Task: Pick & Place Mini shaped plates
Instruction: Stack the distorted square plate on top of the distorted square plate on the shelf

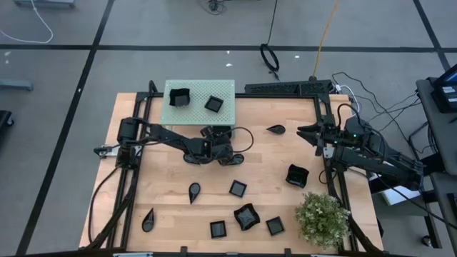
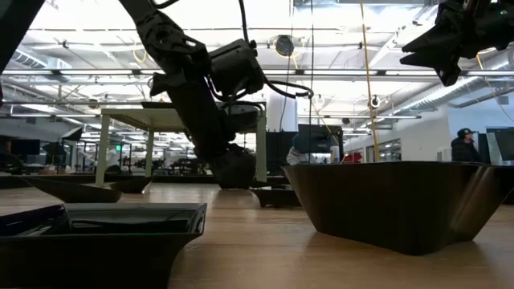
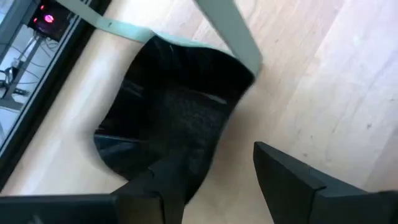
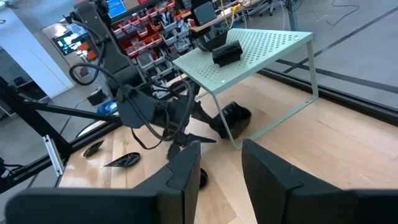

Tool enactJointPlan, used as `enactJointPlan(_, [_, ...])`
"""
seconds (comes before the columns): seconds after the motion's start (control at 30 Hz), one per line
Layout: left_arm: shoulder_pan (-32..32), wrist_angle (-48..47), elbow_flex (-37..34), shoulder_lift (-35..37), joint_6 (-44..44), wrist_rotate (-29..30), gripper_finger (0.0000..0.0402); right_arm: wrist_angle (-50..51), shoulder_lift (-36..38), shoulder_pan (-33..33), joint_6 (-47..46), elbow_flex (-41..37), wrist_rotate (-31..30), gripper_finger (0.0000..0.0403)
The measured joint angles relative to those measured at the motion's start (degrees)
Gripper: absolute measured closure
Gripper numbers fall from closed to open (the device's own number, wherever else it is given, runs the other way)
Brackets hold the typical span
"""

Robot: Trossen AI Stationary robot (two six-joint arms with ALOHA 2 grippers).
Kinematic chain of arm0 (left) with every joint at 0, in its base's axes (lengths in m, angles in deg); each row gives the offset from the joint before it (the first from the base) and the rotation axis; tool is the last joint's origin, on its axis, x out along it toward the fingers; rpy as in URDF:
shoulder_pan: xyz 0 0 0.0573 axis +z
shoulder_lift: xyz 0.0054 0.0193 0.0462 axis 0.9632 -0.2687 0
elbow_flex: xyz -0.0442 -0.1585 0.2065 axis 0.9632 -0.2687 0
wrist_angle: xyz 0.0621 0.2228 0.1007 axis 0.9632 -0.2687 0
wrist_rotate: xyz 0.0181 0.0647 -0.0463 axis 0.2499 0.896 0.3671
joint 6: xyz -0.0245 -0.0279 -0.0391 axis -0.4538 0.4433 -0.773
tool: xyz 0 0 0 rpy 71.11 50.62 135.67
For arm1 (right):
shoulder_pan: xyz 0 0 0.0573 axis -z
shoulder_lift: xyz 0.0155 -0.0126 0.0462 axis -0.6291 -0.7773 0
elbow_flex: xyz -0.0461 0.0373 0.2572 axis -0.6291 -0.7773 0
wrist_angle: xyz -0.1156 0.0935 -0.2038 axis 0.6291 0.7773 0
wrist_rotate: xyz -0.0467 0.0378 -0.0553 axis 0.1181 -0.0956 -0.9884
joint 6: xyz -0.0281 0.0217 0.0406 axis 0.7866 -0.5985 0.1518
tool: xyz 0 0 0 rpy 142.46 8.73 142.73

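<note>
half the plate (image 3: 168, 118) hides under the platform (image 3: 230, 31).

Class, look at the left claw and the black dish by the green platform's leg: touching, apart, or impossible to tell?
Touching. In the left wrist view, one finger of the left claw overlaps the black dish rim; the other sits outside it, over bare table.

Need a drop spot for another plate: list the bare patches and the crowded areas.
Bare wood lies between the teardrop plate and the wavy plate. The green platform has a free strip right of its square plate. It is crowded around the left gripper and in the front cluster around the large wavy plate.
</note>
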Motion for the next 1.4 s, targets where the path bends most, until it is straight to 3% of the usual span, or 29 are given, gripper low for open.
enactJointPlan(0.23, [-0.5,1.4,0.0,0.0,0.9,0.2,0.0239,0.0,0.0,0.0,0.0,0.0,0.0,0.0298])
enactJointPlan(0.37, [-1.6,1.3,0.0,0.3,2.3,-0.6,0.0298,0.0,0.0,0.0,0.0,0.0,0.0,0.0298])
enactJointPlan(0.57, [-4.3,0.8,0.1,2.8,1.0,-6.5,0.0391,0.0,0.0,0.0,0.0,0.0,0.0,0.0298])
enactJointPlan(0.73, [-7.4,0.3,0.1,7.3,-0.2,-9.3,0.0386,0.0,0.0,0.0,0.0,0.0,0.0,0.0298])
enactJointPlan(0.97, [-8.6,-7.5,0.2,15.2,-0.8,-9.6,0.0393,0.0,0.0,0.0,0.0,0.0,0.0,0.0298])
enactJointPlan(1.27, [-8.8,-7.2,0.1,26.1,6.9,-20.7,0.039,0.0,0.0,0.0,0.0,0.0,0.0,0.0298])
enactJointPlan(1.4, [-8.8,-4.6,0.1,32.3,7.9,-16.9,0.0397,0.0,0.0,0.0,0.0,0.0,0.0,0.0298])
